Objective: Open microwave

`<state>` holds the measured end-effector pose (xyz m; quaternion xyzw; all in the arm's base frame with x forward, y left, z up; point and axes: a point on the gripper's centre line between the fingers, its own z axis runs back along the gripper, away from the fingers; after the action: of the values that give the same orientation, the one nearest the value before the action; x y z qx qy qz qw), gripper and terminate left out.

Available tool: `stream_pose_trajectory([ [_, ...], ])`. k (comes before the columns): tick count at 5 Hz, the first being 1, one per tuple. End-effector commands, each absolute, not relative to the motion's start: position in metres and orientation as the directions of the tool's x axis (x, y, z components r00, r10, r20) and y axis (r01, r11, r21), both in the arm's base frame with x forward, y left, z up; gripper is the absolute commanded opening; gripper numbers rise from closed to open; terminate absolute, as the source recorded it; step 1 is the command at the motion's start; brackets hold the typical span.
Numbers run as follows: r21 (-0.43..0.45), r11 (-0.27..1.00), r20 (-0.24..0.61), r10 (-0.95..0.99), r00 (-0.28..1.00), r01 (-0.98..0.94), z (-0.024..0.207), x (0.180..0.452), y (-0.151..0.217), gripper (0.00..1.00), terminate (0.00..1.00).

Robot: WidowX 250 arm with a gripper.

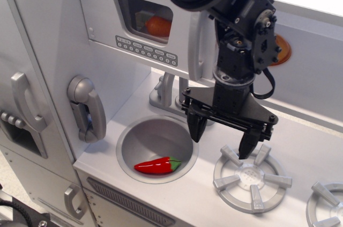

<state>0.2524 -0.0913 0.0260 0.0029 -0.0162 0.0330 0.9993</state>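
The microwave (134, 17) is the light grey compartment at the upper middle of the toy kitchen. Its door has a rounded window (144, 19) showing an orange item inside, a row of small oval buttons (146, 51) below it, and a vertical grey handle (195, 47) at its right edge, partly hidden behind my arm. The door looks shut. My gripper (222, 138) hangs open and empty, fingers pointing down, above the counter between the sink and the burner. It is below the handle and apart from it.
A round sink (128, 141) holds a red chili pepper (158, 166). A grey faucet (163, 90) stands behind it. Burners (252, 178) lie at right. A grey handset (86, 109) hangs on the left wall. Grey doors with curved handles (24, 103) stand far left.
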Motion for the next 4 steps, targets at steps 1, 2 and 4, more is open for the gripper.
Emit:
stream_pose_trajectory([
  [1, 0.005, 0.998, 0.033, 0.066, 0.997, -0.066, 0.026, 0.252, -0.091, 1.00, 0.00],
  [2, -0.047, 0.997, 0.030, 0.066, 0.997, -0.065, 0.058, 0.269, -0.068, 1.00, 0.00],
  [4, -0.113, 0.994, 0.182, 0.036, 0.983, -0.016, 0.123, 0.290, -0.038, 1.00, 0.00],
])
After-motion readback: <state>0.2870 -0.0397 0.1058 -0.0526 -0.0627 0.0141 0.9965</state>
